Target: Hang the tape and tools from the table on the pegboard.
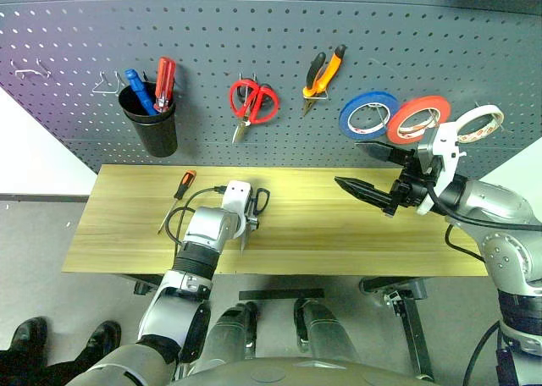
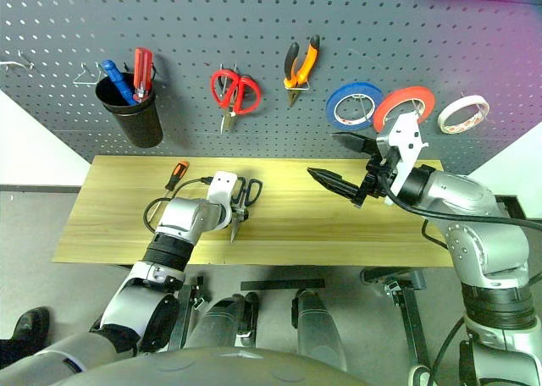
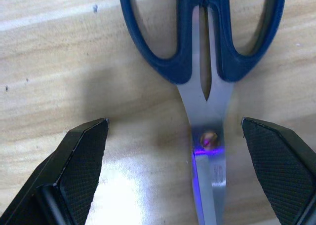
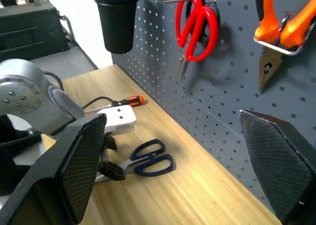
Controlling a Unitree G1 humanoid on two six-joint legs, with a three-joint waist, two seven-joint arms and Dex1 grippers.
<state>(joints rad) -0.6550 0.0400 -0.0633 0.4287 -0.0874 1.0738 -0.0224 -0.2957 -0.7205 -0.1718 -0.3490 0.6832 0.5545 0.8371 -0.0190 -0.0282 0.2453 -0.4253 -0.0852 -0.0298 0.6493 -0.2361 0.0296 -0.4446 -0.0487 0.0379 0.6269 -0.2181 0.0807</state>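
- pegboard point(image 1: 271, 56) fills the back wall, dark grey with holes; top and side edges cut off in the head views.
- table point(image 1: 356, 242) light wood, sits below the pegboard; near edge partly covered by the robot's arms.
- right arm raised at the right side, roughly level, pointing toward the left. right gripper point(image 2: 337, 162) hangs in the air above the table, fingers spread wide, holding nothing.
- left arm reaches forward and down over the table. left gripper point(image 3: 190, 156) jaws wide, nothing held, one finger on either side of the blue-handled scissors point(image 4: 148, 158), just above the tabletop.
- those scissors lie flat on the table; in the head views the blades show beside the left gripper, handles stick out point(image 1: 261, 201). Can't tell whether the fingers touch the table.
- black cup point(image 1: 151, 119) hangs on the pegboard at left; holds a blue screwdriver point(image 1: 139, 90) and a red screwdriver point(image 1: 164, 81), tips hidden inside.
- blue roll point(image 1: 367, 115) and orange-red roll point(image 1: 417, 119) hang side by side on the pegboard at right.
- tape point(image 2: 464, 113), cream-white ring, already on the pegboard just right of the orange-red roll; in the left eye view partly behind the right gripper.
- red scissors point(image 1: 251, 104) hang on the pegboard, centre.
- pliers point(image 1: 323, 77), orange and black, on a hook right of the red scissors.
- small screwdriver point(image 1: 177, 197) lies on the table left of the left arm, thin tip hard to make out.
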